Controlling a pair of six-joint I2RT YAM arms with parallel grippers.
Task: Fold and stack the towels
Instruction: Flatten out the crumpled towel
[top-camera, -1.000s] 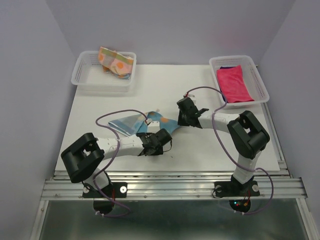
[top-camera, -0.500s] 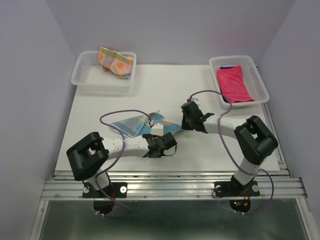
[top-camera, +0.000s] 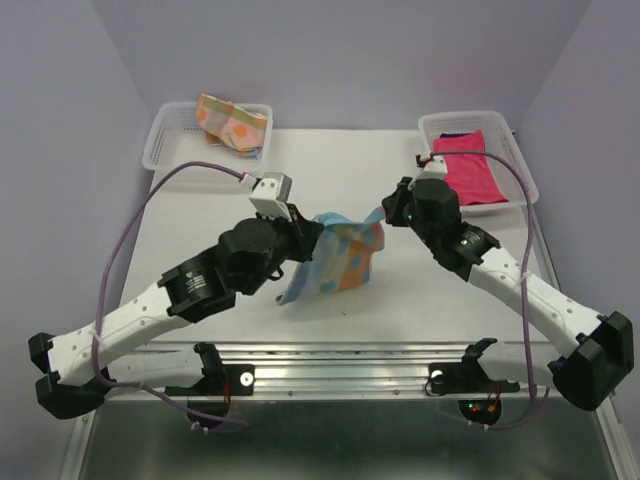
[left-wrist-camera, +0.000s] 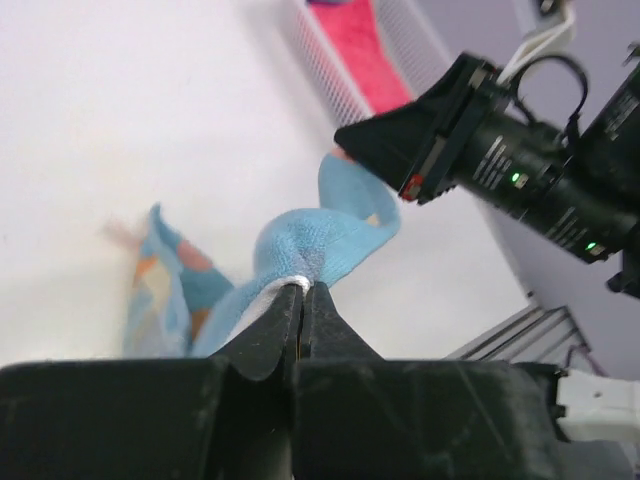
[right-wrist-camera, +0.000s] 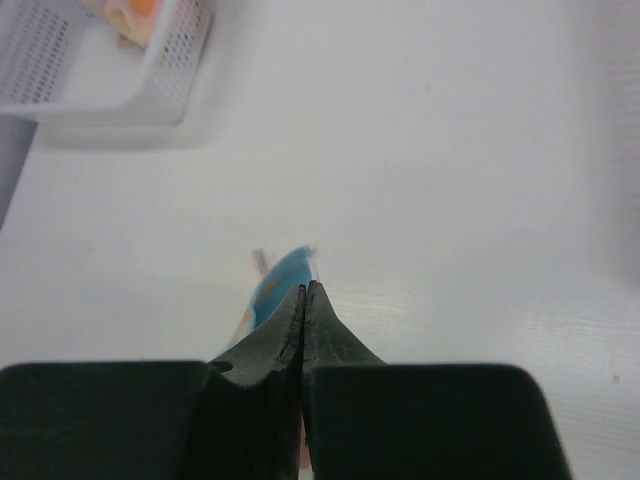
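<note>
A light-blue patterned towel (top-camera: 340, 262) hangs in the air over the middle of the table, stretched between both grippers. My left gripper (top-camera: 316, 226) is shut on its left top corner; in the left wrist view the blue cloth (left-wrist-camera: 310, 245) bunches at the closed tips (left-wrist-camera: 303, 288). My right gripper (top-camera: 384, 214) is shut on the right top corner, and a bit of blue towel (right-wrist-camera: 278, 285) shows beside its closed tips (right-wrist-camera: 305, 288). A bright pink towel (top-camera: 470, 168) lies in the right basket over a dark purple one (top-camera: 452, 137). An orange-yellow-pink patterned towel (top-camera: 232, 122) sits in the left basket.
A white mesh basket (top-camera: 165, 152) stands at the back left and another (top-camera: 525, 172) at the back right of the white table (top-camera: 330, 165). A metal rail (top-camera: 340, 360) runs along the near edge by the arm bases.
The left gripper closed on the blue towel. Both arms then rose from the table, lifting the towel so it hangs between them.
</note>
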